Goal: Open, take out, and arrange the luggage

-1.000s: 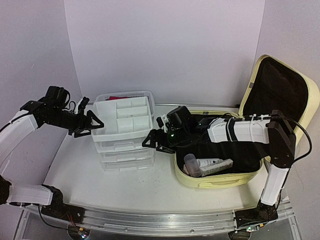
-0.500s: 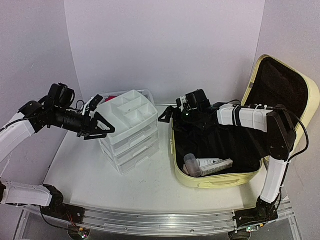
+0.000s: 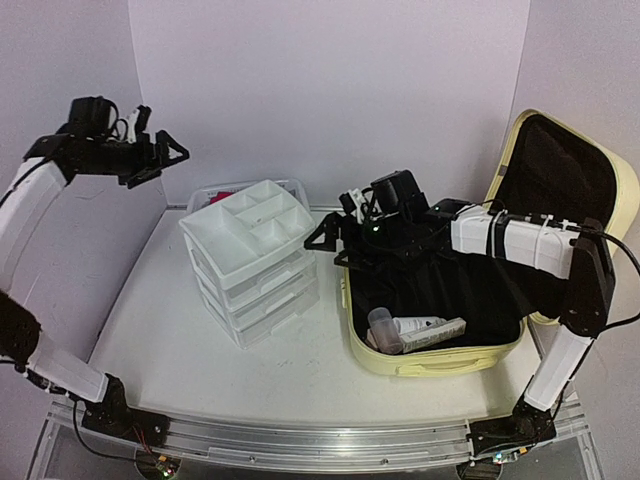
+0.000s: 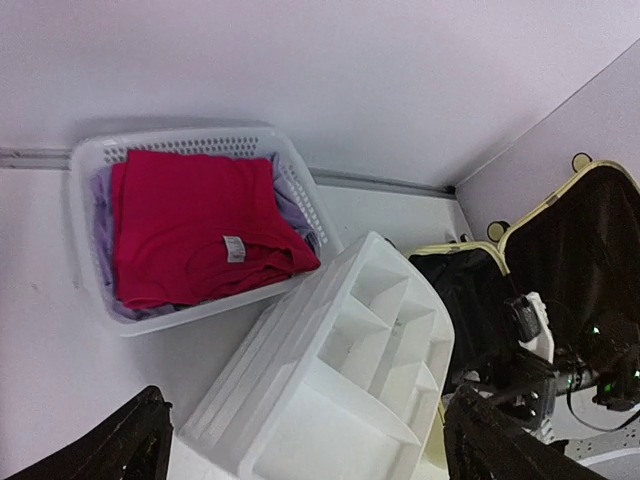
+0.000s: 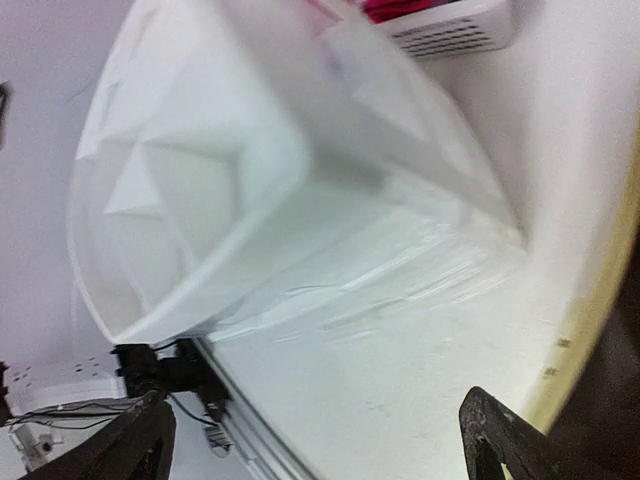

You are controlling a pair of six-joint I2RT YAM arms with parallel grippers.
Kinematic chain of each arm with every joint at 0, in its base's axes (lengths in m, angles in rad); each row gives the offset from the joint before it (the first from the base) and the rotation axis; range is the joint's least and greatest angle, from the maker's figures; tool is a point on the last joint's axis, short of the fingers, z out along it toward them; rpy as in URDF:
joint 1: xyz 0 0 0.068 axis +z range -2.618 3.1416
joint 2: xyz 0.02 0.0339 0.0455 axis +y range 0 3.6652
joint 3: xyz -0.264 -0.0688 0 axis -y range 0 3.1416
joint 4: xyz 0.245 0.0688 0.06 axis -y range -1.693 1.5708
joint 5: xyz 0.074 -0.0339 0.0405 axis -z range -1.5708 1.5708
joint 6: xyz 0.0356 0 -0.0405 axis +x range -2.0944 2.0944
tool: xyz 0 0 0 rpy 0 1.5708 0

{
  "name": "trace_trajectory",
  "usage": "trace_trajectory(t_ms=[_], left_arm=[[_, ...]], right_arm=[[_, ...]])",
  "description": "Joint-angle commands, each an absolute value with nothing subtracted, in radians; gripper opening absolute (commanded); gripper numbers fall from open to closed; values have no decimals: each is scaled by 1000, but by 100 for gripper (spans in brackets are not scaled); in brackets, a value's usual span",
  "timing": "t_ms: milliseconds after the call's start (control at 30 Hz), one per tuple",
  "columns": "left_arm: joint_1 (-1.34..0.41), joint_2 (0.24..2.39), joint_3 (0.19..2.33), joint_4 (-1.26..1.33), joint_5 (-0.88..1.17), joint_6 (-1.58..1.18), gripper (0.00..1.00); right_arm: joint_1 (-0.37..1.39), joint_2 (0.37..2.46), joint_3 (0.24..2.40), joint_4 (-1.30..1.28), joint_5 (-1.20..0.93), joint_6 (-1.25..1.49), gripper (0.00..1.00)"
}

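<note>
Fingers on the left arm, the left fingers (image 3: 160,162), are hanging spread wide apart and gripping nothing, raised high above the desk (image 3: 150,330) at its 10 o'clock corner. The right fingers (image 3: 330,248) are likewise gaping and carrying nothing, hovering just beside the white drawer organizer (image 3: 255,255), at its 3 o'clock side. That organizer is sitting near the desk's centre, skewed rather than square to the edges. Behind it, at 12 o'clock, a white mesh basket (image 4: 190,150) is holding a folded red garment (image 4: 200,230) over something lilac. The luggage (image 3: 440,362) is lying open at the desk's 3 o'clock side, its lid leaning back against the wall and its black lining showing. A clear bottle (image 3: 383,325) and a white carton (image 3: 430,330) are resting at the shell's 6 o'clock edge. Judging by this, unpacking is well along and arranging is under way. The next move probably calls for the organizer to be turned square to the edges. A small white tag on the garment and the print on the carton are both too small to read.
</note>
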State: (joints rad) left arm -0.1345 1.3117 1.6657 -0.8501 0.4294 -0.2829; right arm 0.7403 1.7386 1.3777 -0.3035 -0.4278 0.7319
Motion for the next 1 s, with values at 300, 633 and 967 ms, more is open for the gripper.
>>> trace_trajectory(t_ms=[300,633,967], left_arm=[[-178,1322,1273,-624,752,-439,91],[-330,1108,1162,-657,657,-483,93],[-77,1222,1139,-520,701,-596,60]], right_arm=[[757,1921,1474,92,-474,1063,98],[668,2054,1640,58,-574,1065,98],[571,1808,1443,-197,-569,831,98]])
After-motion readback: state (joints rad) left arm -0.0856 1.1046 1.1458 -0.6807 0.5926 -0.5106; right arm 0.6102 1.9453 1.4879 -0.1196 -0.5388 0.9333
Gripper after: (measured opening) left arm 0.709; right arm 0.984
